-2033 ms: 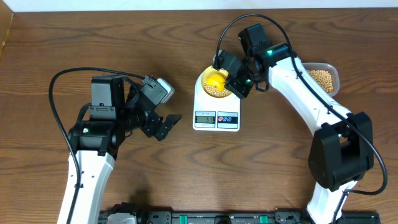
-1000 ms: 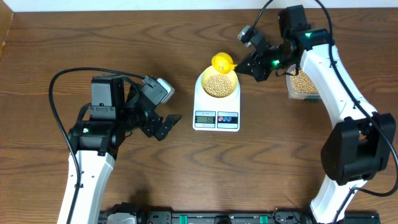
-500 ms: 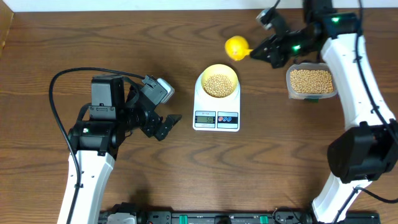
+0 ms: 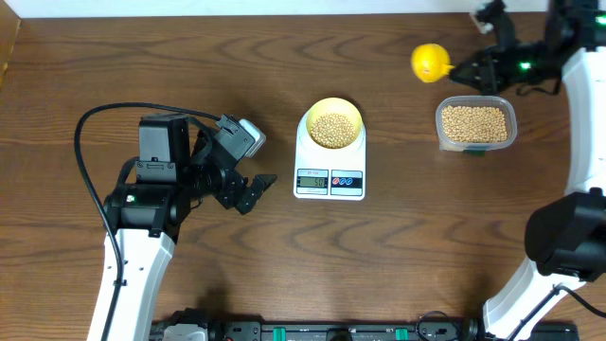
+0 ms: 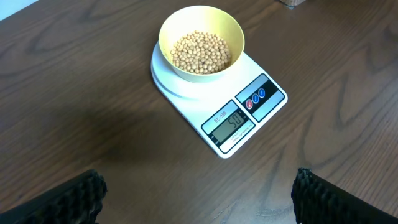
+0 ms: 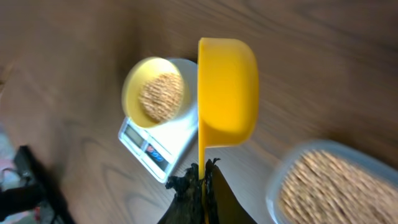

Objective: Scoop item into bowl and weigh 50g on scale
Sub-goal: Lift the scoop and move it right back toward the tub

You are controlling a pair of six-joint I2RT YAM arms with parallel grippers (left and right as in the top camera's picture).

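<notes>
The scale (image 4: 329, 169) is seen at the middle of the wooden table (image 4: 426, 256), with the pale-yellow bowl (image 4: 332, 125) set on its far part. The beans (image 5: 201, 51) are heaped inside the bowl, and digits that look like 50 are shown on the display (image 5: 234, 122) in the left wrist view. To the right of the scale, and well apart from it, a clear tub (image 4: 476, 126) filled with more beans is placed. The bright-yellow scoop (image 6: 227, 90) is held at the far right of the scene, beyond the tub and to its left, clear of the bowl. Its thin handle is pinched between the fingers of the right gripper (image 6: 203, 182), which are pressed together on it, and the scoop is turned on its side, so its contents cannot be told. The left gripper (image 4: 258, 192) is found to the left of the scale, near it but not touching, with its fingers (image 5: 65, 200) spread wide and nothing held between them.
</notes>
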